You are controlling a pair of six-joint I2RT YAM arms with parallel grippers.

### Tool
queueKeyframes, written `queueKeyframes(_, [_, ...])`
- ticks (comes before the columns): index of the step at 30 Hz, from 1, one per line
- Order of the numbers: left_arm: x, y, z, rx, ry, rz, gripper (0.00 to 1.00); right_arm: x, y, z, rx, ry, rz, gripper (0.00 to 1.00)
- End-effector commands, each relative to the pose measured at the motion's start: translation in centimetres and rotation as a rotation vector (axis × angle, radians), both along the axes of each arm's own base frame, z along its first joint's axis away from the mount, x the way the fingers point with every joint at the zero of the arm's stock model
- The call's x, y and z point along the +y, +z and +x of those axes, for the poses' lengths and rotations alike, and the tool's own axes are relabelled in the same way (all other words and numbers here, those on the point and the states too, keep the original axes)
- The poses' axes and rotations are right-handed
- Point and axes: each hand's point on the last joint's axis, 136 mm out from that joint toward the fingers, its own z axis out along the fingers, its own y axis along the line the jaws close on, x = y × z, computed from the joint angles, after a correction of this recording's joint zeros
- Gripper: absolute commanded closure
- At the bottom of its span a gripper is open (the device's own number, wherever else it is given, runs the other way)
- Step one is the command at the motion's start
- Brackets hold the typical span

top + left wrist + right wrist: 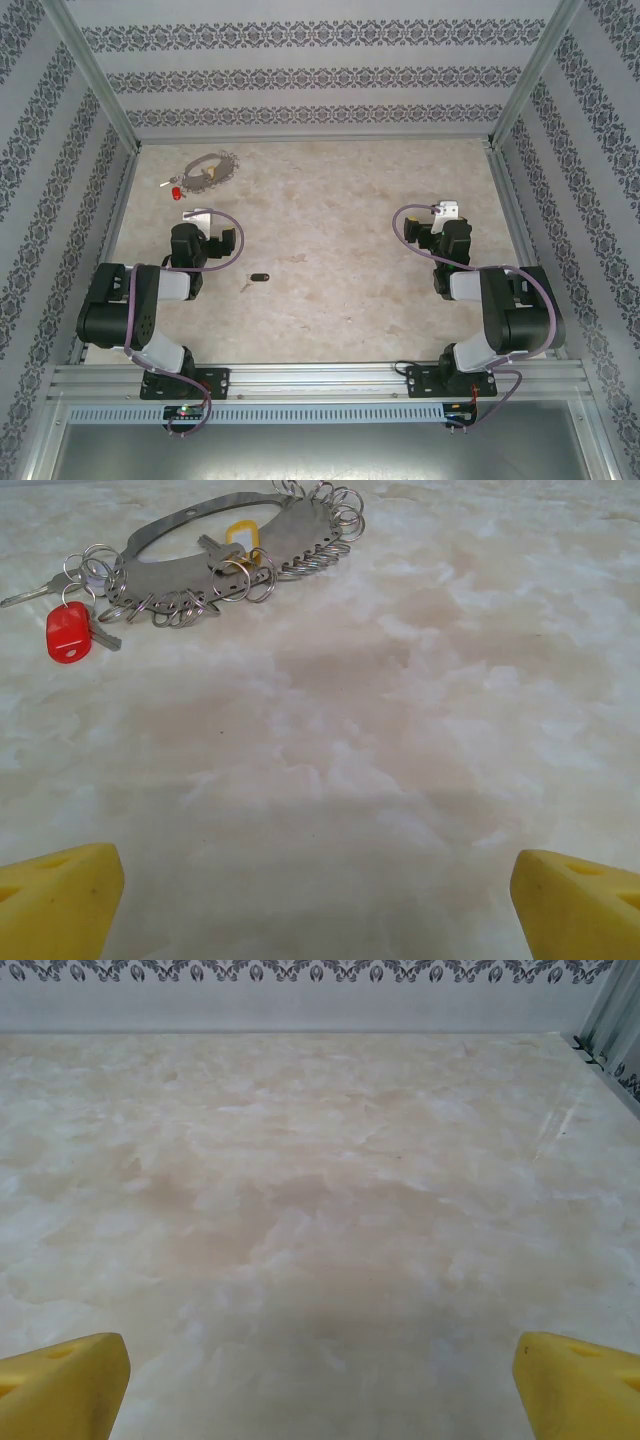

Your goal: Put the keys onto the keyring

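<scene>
Key point(259, 279): we see it flat on the table point(350, 200), just beside the left arm point(150, 300) and well apart from the ring; its black head lies to the right and its short blade points left, toward the arm bases.
Ring point(230, 555): it lies flat at the table's far-left corner, a silvery loop hung with many small rings, with a red tag point(68, 633) at its left end.
Left jaws: wide apart, holding nothing, facing the ring across bare table.
Right jaws: wide apart, holding nothing, above bare table on the right.
Key, handling: we judge it light, stiff and thin, so it is apt to skate on the smooth top. The plastic head gives the thicker, surer hold, pinched by its edges.
Ring, handling: we judge the loop stiff but its hangers loose and swinging, so it is best taken on a bare stretch.
</scene>
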Motion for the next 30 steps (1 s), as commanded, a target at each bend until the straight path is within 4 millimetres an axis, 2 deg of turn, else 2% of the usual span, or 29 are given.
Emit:
queueKeyframes(1, [0.3, 1.5, 0.9, -0.056, 0.012, -0.016, 0.00, 0.0, 1.1, 0.4, -0.038, 0.007, 0.011, 0.02])
queueKeyframes(24, [0.3, 1.5, 0.9, -0.057, 0.013, -0.018, 0.00, -0.1, 1.1, 0.4, -0.039, 0.003, 0.016, 0.02])
queueKeyframes(26, [0.1, 1.9, 0.9, -0.048, 0.002, -0.014, 0.00, -0.4, 1.5, 0.5, -0.050, -0.011, 0.037, 0.02])
queueKeyframes(28, [0.2, 3.8, 1.2, -0.035, 0.017, -0.006, 0.00, -0.2, 2.6, 0.7, -0.041, 0.010, 0.050, 0.02])
queueKeyframes(30, [0.9, 6.2, 0.9, -0.023, 0.065, -0.014, 0.00, -0.6, 3.6, 0.5, 0.040, -0.019, 0.052, 0.02])
